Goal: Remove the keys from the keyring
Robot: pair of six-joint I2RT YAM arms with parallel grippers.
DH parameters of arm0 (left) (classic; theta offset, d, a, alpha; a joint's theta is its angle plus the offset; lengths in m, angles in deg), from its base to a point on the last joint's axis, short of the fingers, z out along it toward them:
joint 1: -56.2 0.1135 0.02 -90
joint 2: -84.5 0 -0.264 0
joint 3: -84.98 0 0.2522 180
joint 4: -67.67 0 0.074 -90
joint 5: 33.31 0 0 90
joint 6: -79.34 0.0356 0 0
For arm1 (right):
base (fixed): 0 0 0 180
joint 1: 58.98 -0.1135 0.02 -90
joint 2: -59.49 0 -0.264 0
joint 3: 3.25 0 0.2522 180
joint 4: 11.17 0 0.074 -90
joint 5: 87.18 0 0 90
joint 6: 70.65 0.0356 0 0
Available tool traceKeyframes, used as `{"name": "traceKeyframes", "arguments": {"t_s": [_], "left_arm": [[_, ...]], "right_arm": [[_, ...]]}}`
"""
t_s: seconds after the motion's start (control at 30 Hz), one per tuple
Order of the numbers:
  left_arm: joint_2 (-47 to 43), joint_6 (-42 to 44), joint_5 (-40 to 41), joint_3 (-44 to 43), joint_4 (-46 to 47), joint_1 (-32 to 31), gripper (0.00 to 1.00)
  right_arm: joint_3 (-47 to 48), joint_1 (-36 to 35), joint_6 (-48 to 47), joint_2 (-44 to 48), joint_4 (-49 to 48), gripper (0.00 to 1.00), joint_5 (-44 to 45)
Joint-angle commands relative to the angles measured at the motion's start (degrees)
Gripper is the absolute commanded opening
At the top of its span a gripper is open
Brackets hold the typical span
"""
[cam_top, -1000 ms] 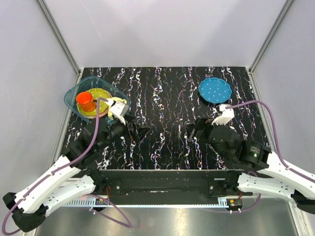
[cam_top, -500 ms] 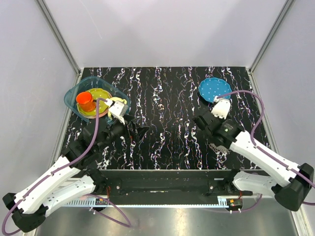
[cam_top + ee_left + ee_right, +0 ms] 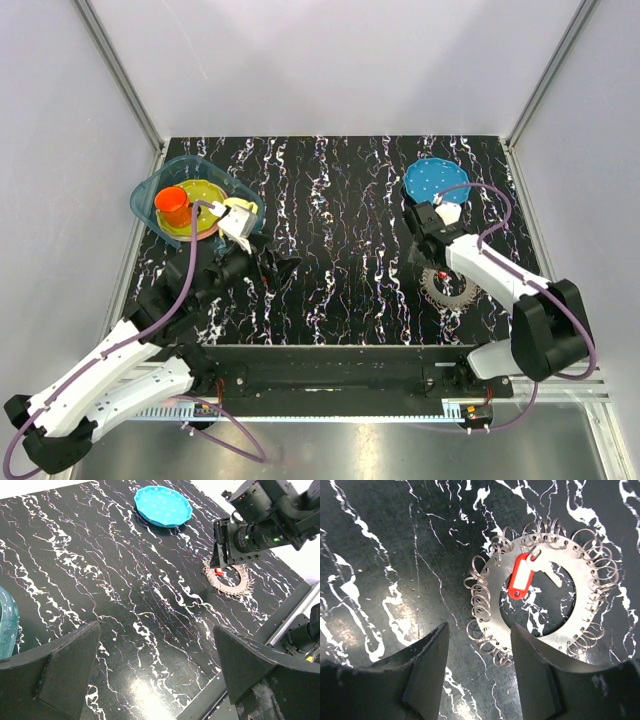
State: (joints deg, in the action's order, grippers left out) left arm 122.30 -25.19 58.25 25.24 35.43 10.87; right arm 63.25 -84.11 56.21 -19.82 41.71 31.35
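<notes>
The keyring (image 3: 492,582) lies flat on the counter's (image 3: 330,200) near right, a red-tagged key (image 3: 520,577) on its inner edge, beneath the spread right pincer (image 3: 479,630); the left pincer (image 3: 155,635), also spread, hangs well apart.

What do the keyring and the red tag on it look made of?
The keyring looks like flat sheet metal: pale grey, dully reflective, with wire split rings through holes along its rim. The red tag seems to be glossy plastic, with a white label window.
</notes>
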Motion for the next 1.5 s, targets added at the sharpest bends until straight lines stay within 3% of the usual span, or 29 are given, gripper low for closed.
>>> {"name": "traceKeyframes", "arguments": {"t_s": [0.0, 0.2, 0.7, 0.9, 0.93, 1.03, 1.07, 1.23, 1.37, 1.47], "left_arm": [[-0.9, 1.1, 0.5, -1.3, 1.5, 0.1, 0.99], [-1.3, 1.6, -1.0, -0.9, 2.4, 0.1, 0.99], [-1.0, 1.7, -0.6, -0.8, 2.1, 0.1, 0.99], [-1.2, 2.6, -1.3, -0.4, 2.6, 0.1, 0.99], [-1.2, 2.8, -2.8, -0.4, 2.7, 0.1, 0.99], [-1.1, 2.8, -2.7, 0.3, 3.0, 0.0, 0.98], [-0.8, 1.9, -2.4, 0.4, 3.1, 0.1, 0.97], [3.0, -4.8, -2.5, -1.0, 0.3, -0.1, 0.91], [5.3, -12.9, -2.9, 4.0, 6.4, -0.7, 0.89], [8.3, -16.6, -1.9, 7.1, 11.5, -2.7, 0.87]], "right_arm": [[-1.3, 3.1, -4.8, -2.3, -6.9, 0.57, -7.4], [-2.5, 7.4, -10.0, -6.3, -11.9, 0.57, -16.8], [-0.9, 9.7, -6.3, -14.5, -12.2, 0.52, -17.0], [-1.7, 9.7, -7.8, -12.7, -14.1, 0.32, -19.7], [-1.6, 9.7, -8.0, -12.4, -13.9, 0.22, -19.7], [-1.7, 9.7, -8.4, -10.3, -13.6, 0.11, -21.9], [-1.7, 9.7, -8.1, -9.1, -13.6, 0.02, -22.7], [-3.3, 9.7, -4.8, -3.4, -14.2, 0.00, -31.9], [-7.3, 9.7, 1.3, 5.1, -19.1, 0.00, -42.4], [-10.4, 9.7, 4.1, 10.0, -22.9, 0.00, -43.1]]}}
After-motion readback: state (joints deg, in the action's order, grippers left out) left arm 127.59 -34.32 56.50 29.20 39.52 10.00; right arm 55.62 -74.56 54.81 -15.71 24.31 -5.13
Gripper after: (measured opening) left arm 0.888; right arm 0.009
